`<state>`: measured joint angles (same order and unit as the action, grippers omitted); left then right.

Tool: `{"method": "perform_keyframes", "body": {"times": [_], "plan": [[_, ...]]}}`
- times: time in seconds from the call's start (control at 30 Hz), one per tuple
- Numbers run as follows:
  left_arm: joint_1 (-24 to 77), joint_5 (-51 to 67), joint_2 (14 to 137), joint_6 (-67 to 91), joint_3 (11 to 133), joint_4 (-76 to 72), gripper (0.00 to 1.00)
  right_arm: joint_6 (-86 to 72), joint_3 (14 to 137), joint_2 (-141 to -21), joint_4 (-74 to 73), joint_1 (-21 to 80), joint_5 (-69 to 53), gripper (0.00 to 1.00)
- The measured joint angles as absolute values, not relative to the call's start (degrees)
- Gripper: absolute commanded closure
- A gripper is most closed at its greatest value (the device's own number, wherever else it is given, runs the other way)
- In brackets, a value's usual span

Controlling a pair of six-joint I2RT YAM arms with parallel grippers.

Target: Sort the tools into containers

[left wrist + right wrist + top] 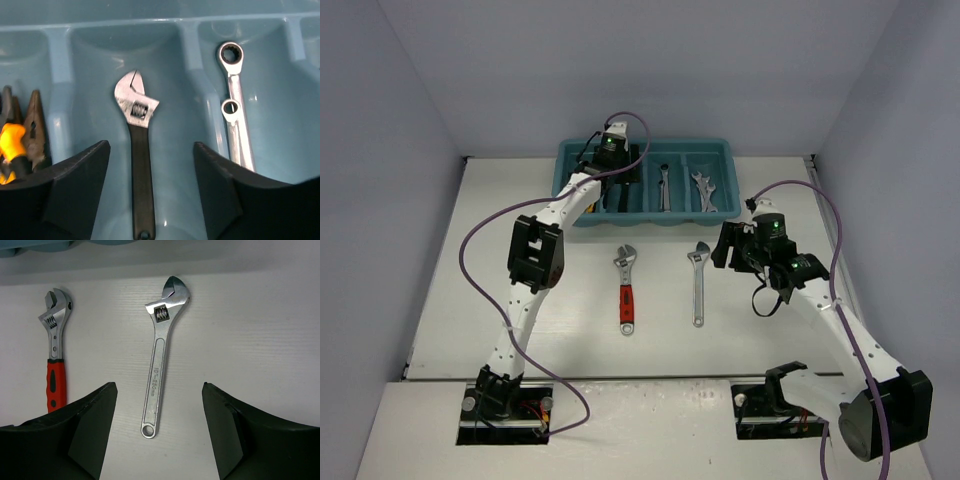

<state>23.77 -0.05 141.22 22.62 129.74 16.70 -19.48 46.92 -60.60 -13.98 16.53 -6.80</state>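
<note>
Left end effector (151, 147) is over the tray (720, 146), above the second compartment from the tray's left end, jaws well apart and gripping nothing. The black-handled adjustable wrench (136, 107) lies flat on that compartment's floor between the fingers, touching neither, head toward the tray's far wall. Reads as a finished drop: tool is down and the jaws clear it

Right end effector (159, 386) is also wide open and empty. It hangs over the bench (260, 340) on the near side of the tray, toward its right end, straddling the silver adjustable wrench (159, 350) lengthwise from above. Looks lined up for a pinch across the handle; no contact visible

Sort so far, by tray compartment:
- leftmost: pliers (15, 140), yellow grips
- second: black-handled wrench, alone as far as I can see
- third: ring spanners (232, 95), bright steel
- fourth: more spanners, too small to count

Still out, on the near side of the tray: silver wrench and the red-handled adjustable wrench (56, 380), parallel, well apart, heads pointing at the tray. Both are adjustables, so my guess is they belong in the second compartment

Silver one: all bare metal, slim flat handle, hang hole at the tail, likely slippery
</note>
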Motion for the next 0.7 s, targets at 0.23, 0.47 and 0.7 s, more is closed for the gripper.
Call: {"method": "perform_keyframes", "body": {"times": [0.23,0.47,0.7], "plan": [[24.1,-2.4,129.9,22.6,121.7,20.3,0.31,-19.7,47.0,-64.4,-13.9,18.1,-5.9,0.34],[25.1,-7.3,103.5,23.6,103.2,24.0,0.30,-22.0,49.7,-75.0,-13.9,23.3,-2.2,0.35],[25.5,-13.6,79.2,23.7,84.0,30.4,0.27,-25.0,51.9,-84.5,-13.2,24.9,3.3,0.39]]}}
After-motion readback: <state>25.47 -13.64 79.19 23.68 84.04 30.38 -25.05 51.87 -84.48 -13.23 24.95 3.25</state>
